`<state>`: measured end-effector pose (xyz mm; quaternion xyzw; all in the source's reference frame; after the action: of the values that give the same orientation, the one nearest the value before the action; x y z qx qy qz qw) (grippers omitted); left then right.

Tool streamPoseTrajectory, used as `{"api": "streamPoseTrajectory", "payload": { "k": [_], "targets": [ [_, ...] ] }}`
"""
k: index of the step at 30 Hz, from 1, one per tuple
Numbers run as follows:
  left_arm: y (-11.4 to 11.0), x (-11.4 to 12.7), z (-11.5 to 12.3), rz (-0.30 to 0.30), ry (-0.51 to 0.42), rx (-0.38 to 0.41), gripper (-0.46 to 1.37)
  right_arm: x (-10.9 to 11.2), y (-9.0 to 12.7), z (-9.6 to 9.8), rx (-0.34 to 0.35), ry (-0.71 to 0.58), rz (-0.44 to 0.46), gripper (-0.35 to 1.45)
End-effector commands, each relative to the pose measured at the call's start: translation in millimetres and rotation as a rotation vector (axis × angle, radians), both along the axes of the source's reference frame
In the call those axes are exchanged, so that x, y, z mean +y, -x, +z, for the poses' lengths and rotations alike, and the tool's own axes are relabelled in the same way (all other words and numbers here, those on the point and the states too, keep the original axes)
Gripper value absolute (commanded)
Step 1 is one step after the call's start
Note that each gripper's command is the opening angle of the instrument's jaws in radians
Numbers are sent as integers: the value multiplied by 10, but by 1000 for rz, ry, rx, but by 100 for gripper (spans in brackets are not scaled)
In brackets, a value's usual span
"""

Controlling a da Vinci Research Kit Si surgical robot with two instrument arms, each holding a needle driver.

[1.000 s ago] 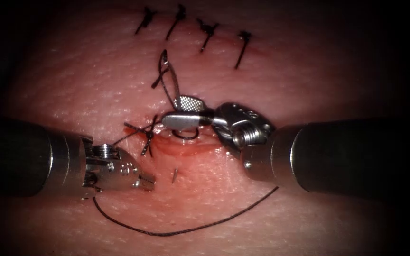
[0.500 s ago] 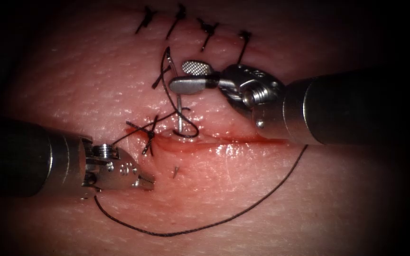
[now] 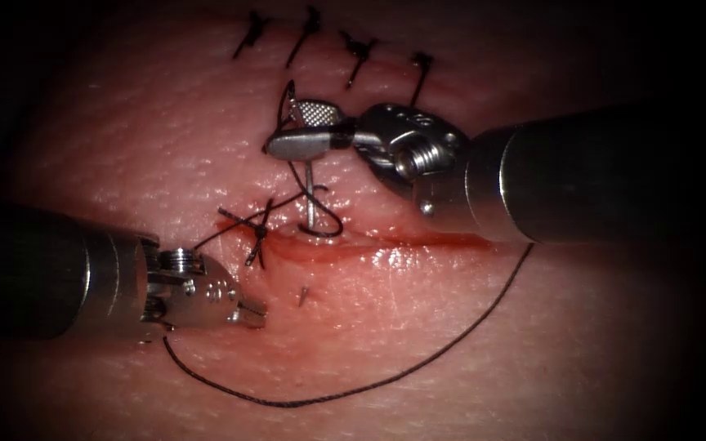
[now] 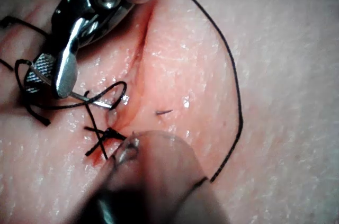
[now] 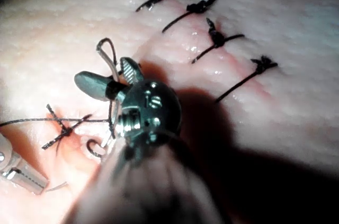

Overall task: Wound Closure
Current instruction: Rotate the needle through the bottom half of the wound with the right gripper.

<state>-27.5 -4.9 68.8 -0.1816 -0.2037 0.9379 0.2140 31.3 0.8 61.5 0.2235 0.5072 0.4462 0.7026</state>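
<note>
Right pincer (image 3: 296, 131) spread round needle (image 3: 310, 196) in tissue (image 3: 533, 343) — left pincer (image 3: 251, 314) pressed together.

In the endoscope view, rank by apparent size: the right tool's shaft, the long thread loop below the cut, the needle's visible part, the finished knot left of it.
1. Right tool's shaft, though it sits near the camera.
2. Thread loop: longest, but thin.
3 and 4. Needle's visible part and knot: too alike to rank.
</note>
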Motion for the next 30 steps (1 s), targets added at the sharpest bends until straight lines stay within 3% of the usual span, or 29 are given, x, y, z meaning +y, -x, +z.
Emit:
{"api": "streamPoseTrajectory", "payload": {
  "k": [1, 2, 6, 8, 16, 30],
  "targets": [
    [0, 0, 0, 2, -6, -3, -35, 0, 1, 0, -2, 3, -8, -29],
    [0, 0, 0, 2, -6, -3, -35, 0, 1, 0, -7, 6, -14, -35],
    [0, 0, 0, 2, -6, -4, -35, 3, 4, 0, -21, -340, 155, -35],
    [0, 0, -1, 2, -6, -4, -35, 2, 5, -1, -31, -349, 165, -35],
    [0, 0, 0, 2, -6, -4, -35, -10, 7, -5, -12, -596, 273, -35],
    [-1, 1, 0, 3, -6, -4, -35, -61, 3, -14, 35, -817, 369, -35]
  ]
}}
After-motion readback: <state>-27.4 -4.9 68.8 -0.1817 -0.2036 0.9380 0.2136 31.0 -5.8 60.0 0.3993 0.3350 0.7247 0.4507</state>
